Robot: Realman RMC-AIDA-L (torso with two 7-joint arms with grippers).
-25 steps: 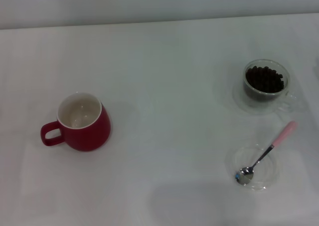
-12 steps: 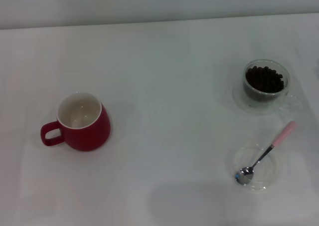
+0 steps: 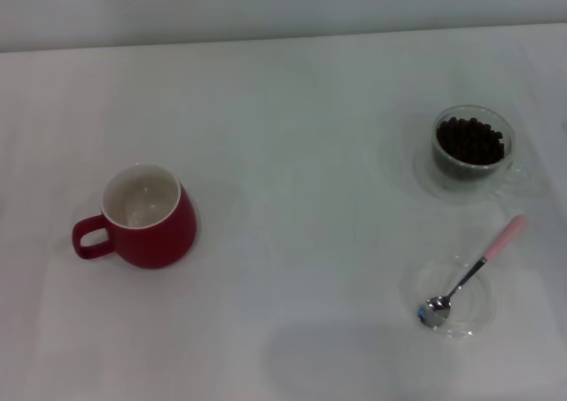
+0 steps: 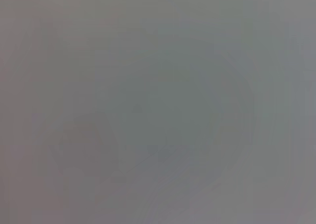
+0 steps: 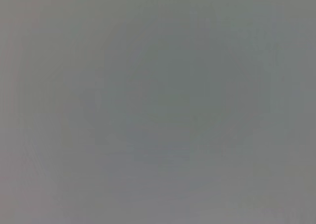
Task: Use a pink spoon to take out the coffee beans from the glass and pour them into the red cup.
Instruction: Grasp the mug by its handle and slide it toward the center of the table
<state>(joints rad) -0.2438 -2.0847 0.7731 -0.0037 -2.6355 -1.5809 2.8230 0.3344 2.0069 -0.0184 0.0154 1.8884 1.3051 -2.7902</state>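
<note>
My deep red mug (image 3: pixel 146 215) stood upright on the left; the clear glass (image 3: pixel 469 149) of dark coffee beans (image 3: pixel 470 140) stood far right. Nearer me, the pink-handled metal spoon (image 3: pixel 474 271) rested in a shallow clear dish (image 3: pixel 450 296). Neither of my pincers showed, so I couldn't tell their state.

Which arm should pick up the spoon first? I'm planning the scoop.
Probably right: the spoon and the glass both lie on the robot's right side, while the cup sits left. Neither hand is in view.

A plain white counter (image 3: pixel 292 109) carries three things: the red cup (image 3: pixel 146 216) upright at the left, the glass (image 3: pixel 469 146) at the far right, and a clear shallow dish (image 3: pixel 450 296) at the near right.
</note>
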